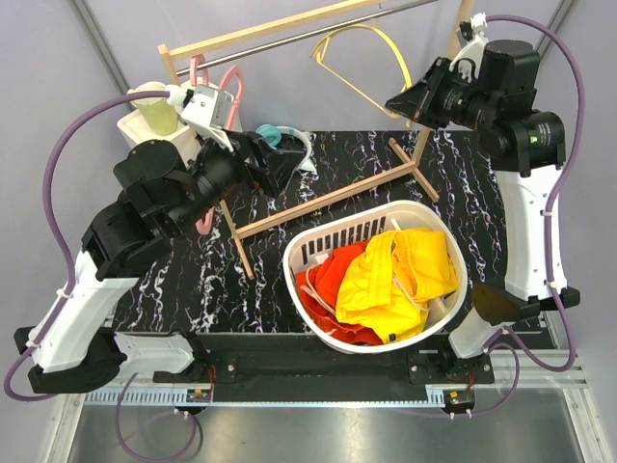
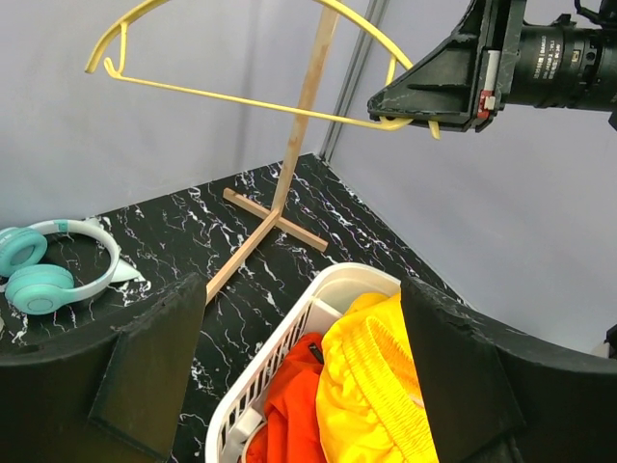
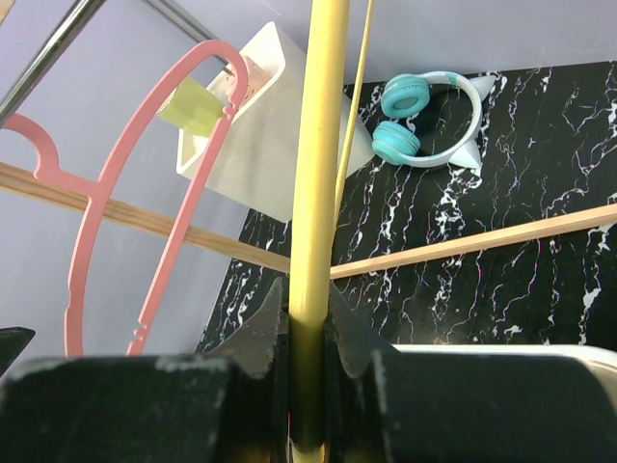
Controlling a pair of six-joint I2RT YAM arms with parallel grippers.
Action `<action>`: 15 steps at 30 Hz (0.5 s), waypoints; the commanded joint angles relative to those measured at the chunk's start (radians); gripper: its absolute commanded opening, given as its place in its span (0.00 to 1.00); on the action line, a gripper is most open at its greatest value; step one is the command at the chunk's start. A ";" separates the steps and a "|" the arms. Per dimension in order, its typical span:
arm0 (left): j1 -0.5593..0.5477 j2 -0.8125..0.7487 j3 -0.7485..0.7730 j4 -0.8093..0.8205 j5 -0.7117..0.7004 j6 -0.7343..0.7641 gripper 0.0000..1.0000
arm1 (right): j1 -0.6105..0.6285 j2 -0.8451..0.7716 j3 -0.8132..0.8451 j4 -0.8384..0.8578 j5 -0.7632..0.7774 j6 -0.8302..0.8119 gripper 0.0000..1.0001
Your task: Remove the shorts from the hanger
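Shorts (image 1: 386, 280), yellow over orange-red, lie heaped in the basket (image 1: 301, 253) just below and ahead of the released, empty left pincer (image 2: 301, 299), well under the farther right pincer (image 1: 403, 104), which is clenched on the bare hanger (image 2: 241, 99).

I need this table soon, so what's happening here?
The right gripper is shut on a bare yellow hanger, holding it up by the rack's rail. The left gripper hovers open and empty over the table. The yellow shorts and the orange-red shorts both lie in the white basket. A pink hanger hangs bare on the rail.
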 commanded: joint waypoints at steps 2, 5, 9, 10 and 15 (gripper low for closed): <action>0.000 -0.025 -0.007 0.033 -0.021 -0.020 0.85 | -0.003 -0.045 -0.011 0.064 -0.035 -0.002 0.00; 0.000 -0.022 -0.007 0.032 -0.021 -0.023 0.85 | -0.003 -0.061 -0.038 0.064 -0.042 0.004 0.00; 0.000 -0.019 -0.006 0.030 -0.021 -0.028 0.85 | -0.003 -0.088 -0.080 0.064 -0.044 0.004 0.00; 0.000 -0.017 -0.006 0.032 -0.019 -0.026 0.85 | -0.005 -0.097 -0.089 0.064 -0.044 0.002 0.00; 0.000 -0.014 -0.012 0.032 -0.018 -0.034 0.85 | -0.003 -0.126 -0.149 0.067 -0.044 0.002 0.00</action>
